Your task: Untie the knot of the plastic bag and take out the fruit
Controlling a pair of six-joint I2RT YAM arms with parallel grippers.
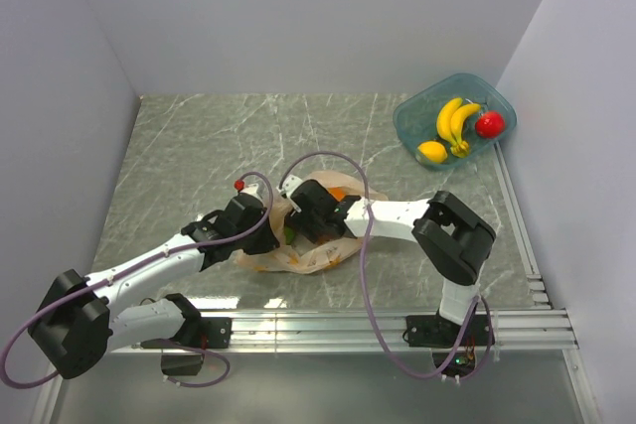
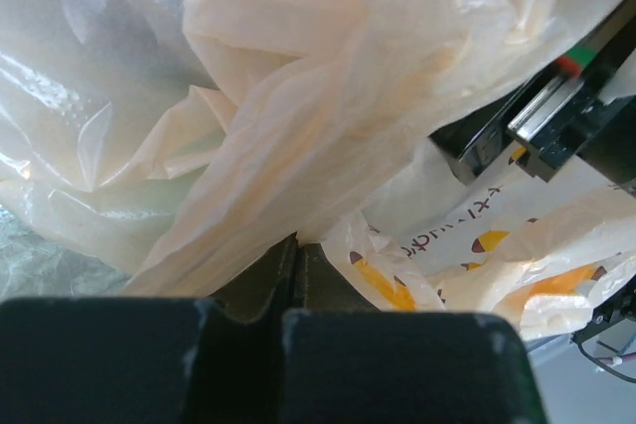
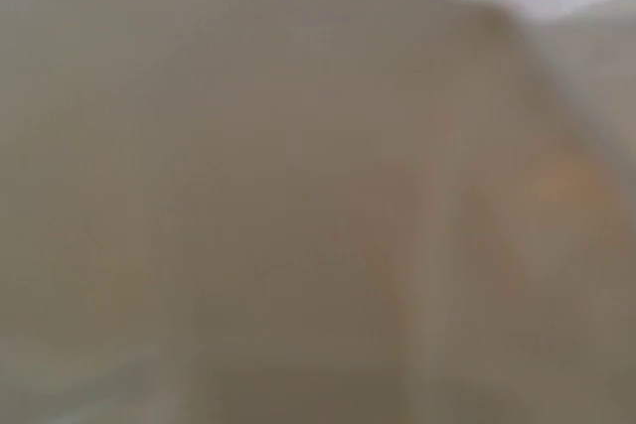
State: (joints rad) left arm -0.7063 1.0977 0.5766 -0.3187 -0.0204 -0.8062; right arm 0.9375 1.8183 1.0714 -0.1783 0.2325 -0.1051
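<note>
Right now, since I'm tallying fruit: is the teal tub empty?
No: the top view shows the teal tub holding two bananas, a yellow lemon-like fruit and a red fruit.

Pale-orange plastic bag (image 1: 314,256) lies crumpled on table (image 1: 189,146).

Your left arm (image 1: 159,263) folds back at the near-left corner, then stretches low toward the middle of the desk. The left gripper (image 2: 296,253) has both fingers pressed together on a fold of the plastic bag (image 2: 298,126). Your right arm (image 1: 397,213) elbows up by the near-right edge and reaches left to mid-desk. The right gripper (image 1: 303,213) is buried, so its grip is unreadable, and its wrist view is all blur.
</note>
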